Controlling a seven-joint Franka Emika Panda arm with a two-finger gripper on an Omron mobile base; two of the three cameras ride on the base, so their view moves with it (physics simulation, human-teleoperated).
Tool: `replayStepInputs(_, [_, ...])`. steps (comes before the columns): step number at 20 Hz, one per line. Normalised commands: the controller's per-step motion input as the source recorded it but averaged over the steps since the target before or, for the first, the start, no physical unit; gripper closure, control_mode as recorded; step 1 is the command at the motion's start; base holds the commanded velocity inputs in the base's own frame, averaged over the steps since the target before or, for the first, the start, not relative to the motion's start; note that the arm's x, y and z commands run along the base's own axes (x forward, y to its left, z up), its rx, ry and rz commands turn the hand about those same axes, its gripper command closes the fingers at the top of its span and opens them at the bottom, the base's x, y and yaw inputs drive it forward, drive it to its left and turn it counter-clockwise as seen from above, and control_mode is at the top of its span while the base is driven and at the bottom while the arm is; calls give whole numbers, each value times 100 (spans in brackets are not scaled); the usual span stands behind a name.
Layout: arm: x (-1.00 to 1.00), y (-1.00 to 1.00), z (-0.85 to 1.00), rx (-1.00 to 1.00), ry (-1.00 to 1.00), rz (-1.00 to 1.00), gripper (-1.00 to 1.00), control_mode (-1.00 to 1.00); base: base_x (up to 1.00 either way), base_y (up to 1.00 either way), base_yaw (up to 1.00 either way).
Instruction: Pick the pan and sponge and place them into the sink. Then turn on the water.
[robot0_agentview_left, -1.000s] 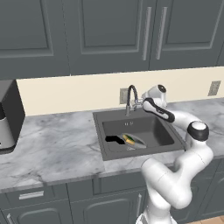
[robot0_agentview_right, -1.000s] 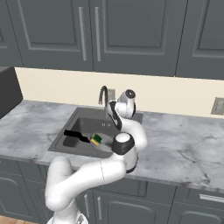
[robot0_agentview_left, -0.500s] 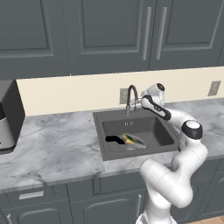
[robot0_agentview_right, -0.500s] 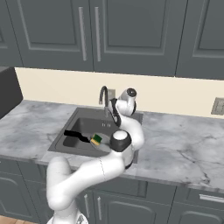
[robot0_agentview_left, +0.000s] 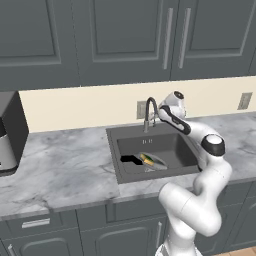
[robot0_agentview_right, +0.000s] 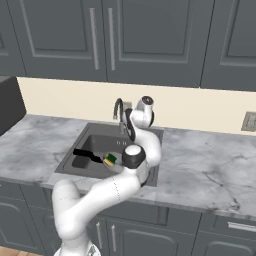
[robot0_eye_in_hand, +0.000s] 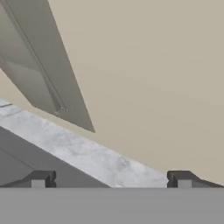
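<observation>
The silver pan (robot0_agentview_left: 154, 161) lies in the dark sink (robot0_agentview_left: 176, 145) with its black handle pointing left, and the green and yellow sponge (robot0_agentview_left: 146, 159) rests on it. From the right base view, the sponge (robot0_agentview_right: 110, 159) and the pan's handle (robot0_agentview_right: 85, 154) show in the sink (robot0_agentview_right: 99, 144) beside my arm. My gripper (robot0_agentview_left: 160, 112) hovers at the rear of the sink, just right of the curved faucet (robot0_agentview_left: 149, 107), facing the wall. In the hand view the gripper (robot0_eye_in_hand: 111, 179) is open with nothing between its fingertips (robot0_eye_in_hand: 41, 178). No stream falls from the faucet (robot0_agentview_right: 119, 108).
A grey outlet plate (robot0_eye_in_hand: 39, 74) sits on the beige backsplash just behind the faucet. Marble counter (robot0_agentview_left: 65, 170) runs on both sides of the sink. A dark appliance (robot0_agentview_left: 7, 132) stands at the far left. Grey cabinets hang above.
My hand has drifted slightly up and left toward the faucet and wall. The jaws stayed open. Pan and sponge have not moved.
</observation>
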Motion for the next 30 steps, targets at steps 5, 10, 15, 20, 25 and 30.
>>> replayStepInputs(5, [-8, -8, -55, -12, 1, -1, 100, -100, 0, 0, 0])
replayStepInputs(10, [-24, -25, -59, -9, 0, -1, 100, -100, 0, 0, 0])
replayStepInputs(15, [-11, -19, -59, -10, 0, -2, 100, -100, 0, 0, 0])
replayStepInputs(20, [-15, -39, -51, -9, -2, -3, 100, -100, 0, 0, 0])
replayStepInputs(25, [-7, -50, -42, -8, -1, -3, 100, -100, 0, 0, 0])
replayStepInputs(30, [-7, -52, -42, -7, -1, -3, 100, -100, 0, 0, 0])
